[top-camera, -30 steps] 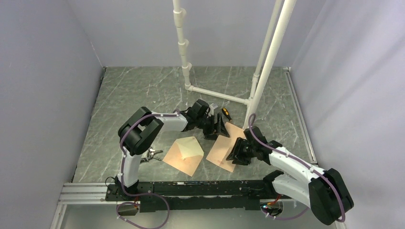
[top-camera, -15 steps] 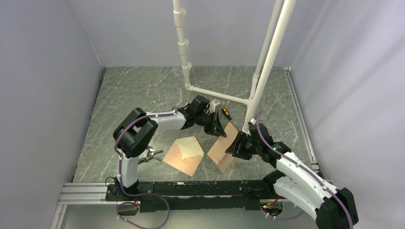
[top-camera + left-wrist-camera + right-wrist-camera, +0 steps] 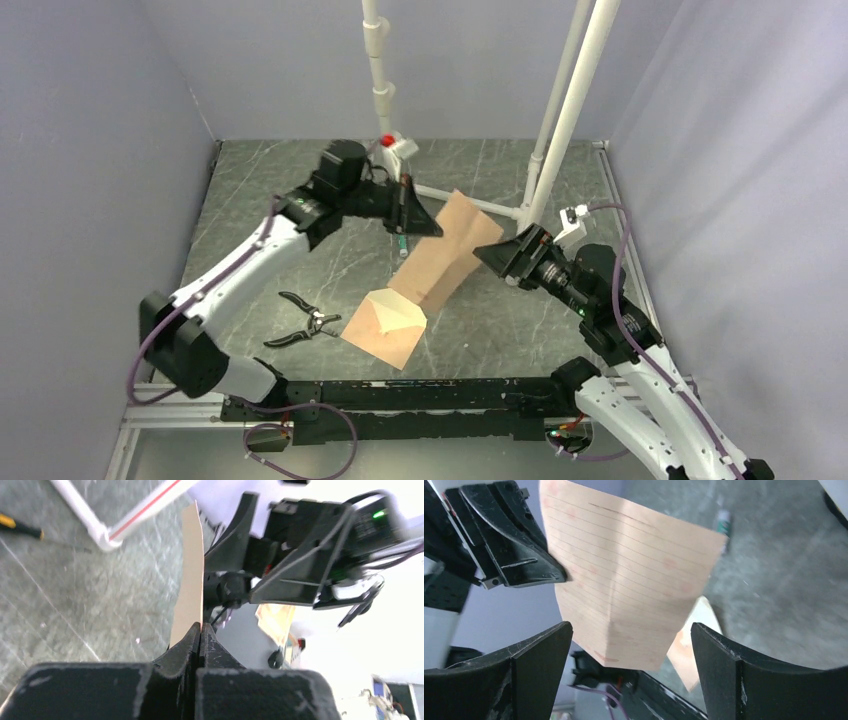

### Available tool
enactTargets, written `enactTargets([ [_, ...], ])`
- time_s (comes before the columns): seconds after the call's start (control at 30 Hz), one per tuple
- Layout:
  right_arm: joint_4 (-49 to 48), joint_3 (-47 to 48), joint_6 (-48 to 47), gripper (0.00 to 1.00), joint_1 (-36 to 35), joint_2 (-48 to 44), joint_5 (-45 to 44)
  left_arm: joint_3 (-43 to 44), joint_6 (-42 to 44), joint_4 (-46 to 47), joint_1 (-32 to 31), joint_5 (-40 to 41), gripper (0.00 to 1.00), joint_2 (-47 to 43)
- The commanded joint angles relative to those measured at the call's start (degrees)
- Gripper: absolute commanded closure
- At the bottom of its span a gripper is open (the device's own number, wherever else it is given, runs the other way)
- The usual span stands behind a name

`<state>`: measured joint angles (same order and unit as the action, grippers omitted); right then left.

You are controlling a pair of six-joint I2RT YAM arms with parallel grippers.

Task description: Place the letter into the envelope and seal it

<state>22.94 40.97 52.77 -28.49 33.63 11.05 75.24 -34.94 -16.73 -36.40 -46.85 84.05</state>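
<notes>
The letter [image 3: 443,255], a lined pinkish-tan sheet, hangs tilted in the air over the table middle, bent along a crease. My left gripper [image 3: 420,218] is shut on its upper left edge; the left wrist view shows the jaws [image 3: 201,628] pinched on the sheet's edge [image 3: 192,580]. To the right of the sheet my right gripper [image 3: 498,258] stands open and holds nothing. In the right wrist view the letter [image 3: 629,585] hangs beyond the wide jaws [image 3: 631,635]. The envelope [image 3: 385,322] lies flat near the front edge with its flap open, below the letter.
Pliers [image 3: 300,326] lie left of the envelope. A marker [image 3: 402,243] lies under the left gripper. A white pipe frame [image 3: 462,201] stands at the back, one upright [image 3: 560,120] close to the right gripper. A screwdriver [image 3: 20,527] lies near the pipe foot.
My left gripper shut on the letter and lifted it off the table, up and back. My right gripper opened, let the sheet go, and moved up.
</notes>
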Motion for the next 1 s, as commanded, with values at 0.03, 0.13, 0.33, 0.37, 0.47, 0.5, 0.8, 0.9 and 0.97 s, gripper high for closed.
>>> enactTargets([
  [0.03,-23.5,1.9,6.3,0.05,0.1,1.8,3.6,6.2,-7.2,1.5,3.9,-1.3,0.98,-6.6],
  [0.13,-30.0,6.4,5.4,0.05,0.0,5.9,6.7,8.6,-15.3,6.3,4.7,-0.9,0.98,-7.7],
  [0.33,-36.2,15.0,4.3,0.11,0.1,13.2,14.6,12.0,-27.0,18.0,5.0,-3.5,0.98,-8.6],
  [0.37,-37.3,16.1,4.5,0.15,0.0,14.0,16.0,12.7,-27.6,18.4,5.1,-3.7,0.97,-8.6],
  [0.47,-41.2,17.4,7.0,0.26,0.0,14.9,18.6,14.7,-26.7,16.9,5.2,-3.4,0.98,-8.8],
  [0.5,-43.1,17.0,8.2,0.30,0.0,14.4,18.9,15.1,-26.1,15.2,5.4,-3.2,0.98,-9.0],
  [0.8,-48.3,15.9,10.7,0.83,0.0,12.0,16.3,16.2,-25.8,14.7,6.4,-5.4,0.98,-9.9],
  [0.9,-45.1,18.5,8.1,1.00,0.1,12.8,15.8,16.5,-25.0,14.7,6.4,-6.0,0.75,-10.6],
  [0.97,-42.9,20.3,5.9,1.00,0.0,13.3,15.5,16.1,-24.5,14.4,6.4,-5.7,0.38,-11.3],
])
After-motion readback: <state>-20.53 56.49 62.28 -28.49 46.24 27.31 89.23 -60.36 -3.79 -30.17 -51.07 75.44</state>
